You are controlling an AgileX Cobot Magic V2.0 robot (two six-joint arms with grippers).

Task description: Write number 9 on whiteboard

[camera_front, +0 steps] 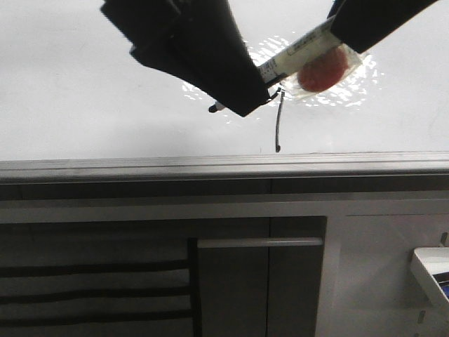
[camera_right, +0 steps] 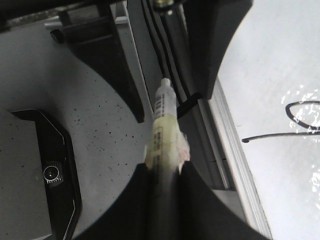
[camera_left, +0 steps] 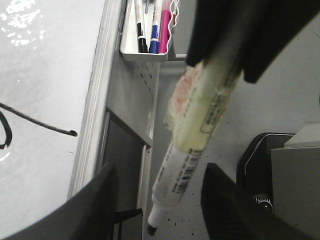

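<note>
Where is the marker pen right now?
In the front view the marker sits top centre-right, clamped in the right tool, its tip beside the left tool, just off the whiteboard above the drawn 9.

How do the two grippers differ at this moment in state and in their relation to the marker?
The right gripper is shut on the marker, clamping its taped barrel; the left gripper is open, its fingers apart on either side of the tip without touching it. In the front view the right gripper reaches in from the upper right, the left from the upper left. Both hang in front of the whiteboard, beside the number 9.
</note>
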